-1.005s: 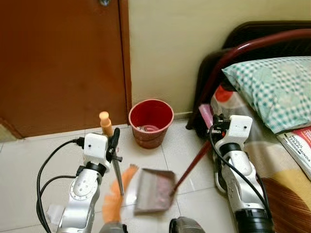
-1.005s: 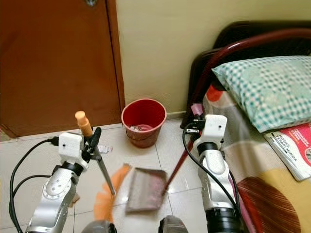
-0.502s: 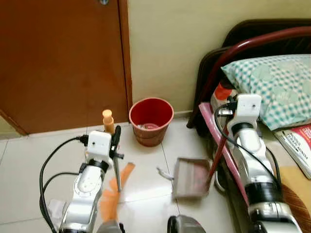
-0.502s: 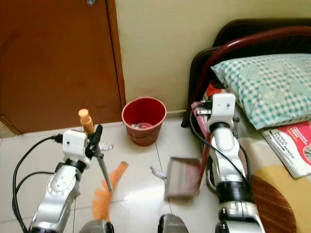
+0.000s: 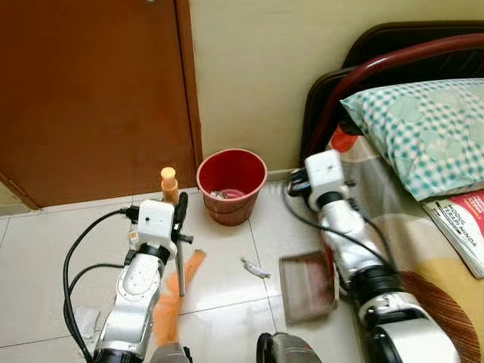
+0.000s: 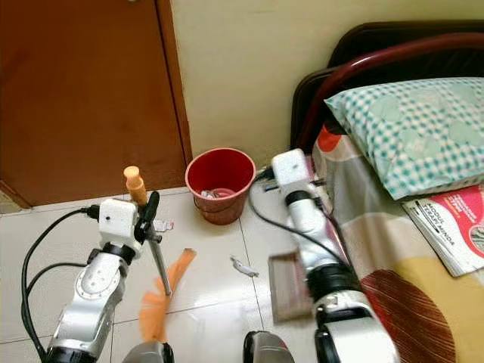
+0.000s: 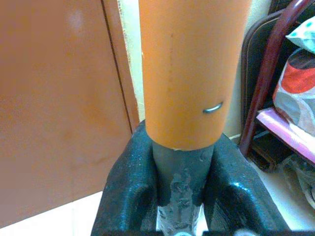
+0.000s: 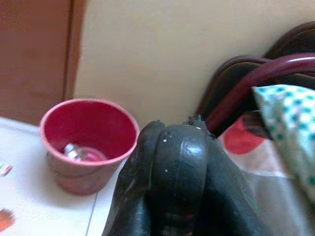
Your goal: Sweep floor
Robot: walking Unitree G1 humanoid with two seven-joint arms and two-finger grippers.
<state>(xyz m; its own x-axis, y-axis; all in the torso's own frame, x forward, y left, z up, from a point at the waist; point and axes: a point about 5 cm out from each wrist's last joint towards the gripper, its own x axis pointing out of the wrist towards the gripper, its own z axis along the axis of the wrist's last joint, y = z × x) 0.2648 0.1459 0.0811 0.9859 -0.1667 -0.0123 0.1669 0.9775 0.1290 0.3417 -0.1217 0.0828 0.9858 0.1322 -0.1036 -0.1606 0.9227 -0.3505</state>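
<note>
My left gripper (image 5: 179,219) is shut on the broom's grey-and-orange handle (image 7: 189,98), which stands nearly upright. The broom's orange bristles (image 5: 172,301) rest on the white tiles by my left arm. My right gripper (image 8: 179,162) is shut on the dustpan's dark handle, which my right arm hides in the eye views. The brownish dustpan (image 5: 306,287) sits low beside the bed, under my right forearm. A small pale scrap (image 5: 255,267) lies on the tile between the bristles and the dustpan.
A red bin (image 5: 231,181) with some rubbish inside stands against the cream wall, beside a brown door (image 5: 91,98). A bed with a dark red frame (image 5: 393,64), a checked pillow (image 5: 423,128) and a magazine (image 5: 461,227) borders my right. Another scrap (image 6: 162,225) lies near my left gripper.
My right arm has swung the dustpan from the middle of the floor over to the bed side. The pale scrap now lies bare on the tile. The broom has barely shifted.
</note>
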